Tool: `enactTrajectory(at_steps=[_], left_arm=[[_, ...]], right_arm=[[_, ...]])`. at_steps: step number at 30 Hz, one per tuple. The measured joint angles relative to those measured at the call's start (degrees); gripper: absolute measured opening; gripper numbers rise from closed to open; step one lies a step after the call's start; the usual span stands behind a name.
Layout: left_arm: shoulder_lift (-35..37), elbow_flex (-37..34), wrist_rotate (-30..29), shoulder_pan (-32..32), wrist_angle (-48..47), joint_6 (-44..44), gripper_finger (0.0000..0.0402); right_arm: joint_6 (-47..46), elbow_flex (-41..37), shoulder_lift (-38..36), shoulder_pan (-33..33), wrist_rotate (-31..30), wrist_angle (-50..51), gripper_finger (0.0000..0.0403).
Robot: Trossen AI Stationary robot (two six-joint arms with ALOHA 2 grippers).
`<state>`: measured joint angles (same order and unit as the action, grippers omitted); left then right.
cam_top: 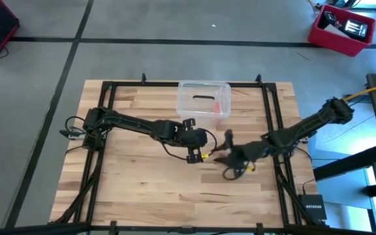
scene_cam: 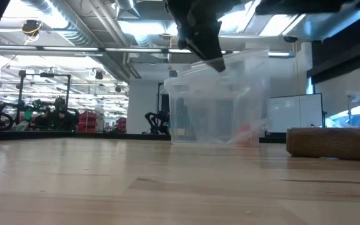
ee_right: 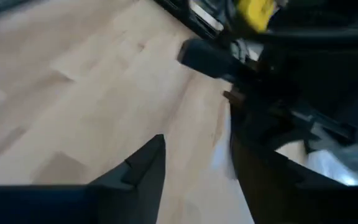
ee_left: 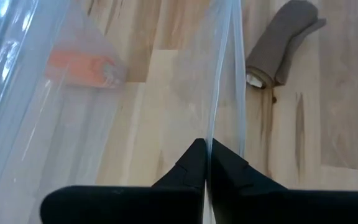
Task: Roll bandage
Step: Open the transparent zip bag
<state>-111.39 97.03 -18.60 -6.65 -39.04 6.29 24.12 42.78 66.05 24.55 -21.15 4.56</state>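
Over on the left of the overhead picture the left arm reaches in across the wooden table. The left gripper has its two fingers pressed together on the thin edge of a clear plastic bag, pinching it like a sheet of film, presumably to lift it clear of the work. An orange item shows through the plastic in the upper left of the left wrist picture. I can't say whether it sits in the bag or in the box behind.

At centre top of the overhead picture stands the clear plastic box, set back where it leaves the middle free.

The bandage lies loose on the bare wood as a small brown roll. It sits upper right in the left wrist picture and at the right edge of the table-level one; nothing grips it.

The right gripper comes in from the right with its fingers apart and nothing held between them, close to the left one, probably just let go.

At the overhead picture's lower right corner a small black device reads NETGEAR.
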Motion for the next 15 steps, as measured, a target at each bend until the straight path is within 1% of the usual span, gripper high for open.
enactTrajectory(at_steps=[5,10,13,15], left_arm=[[0.0,0.0,0.01,-0.25,0.15,-0.38,0.0002],[0.0,0.0,0.34,-0.38,1.2,-0.83,0.0001],[0.0,0.0,0.53,-0.51,1.06,-0.91,0.0002],[0.0,0.0,0.49,-0.58,1.0,-1.29,0.0001]], right_arm=[[5.02,0.04,6.65,-1.49,-7.14,-5.43,0.0184],[6.03,0.04,11.57,-3.73,-7.63,-6.1,0.0171],[6.51,-0.02,13.89,-4.18,-11.11,-6.12,0.0163],[6.79,-0.02,14.57,-4.43,-11.76,-6.33,0.016]])
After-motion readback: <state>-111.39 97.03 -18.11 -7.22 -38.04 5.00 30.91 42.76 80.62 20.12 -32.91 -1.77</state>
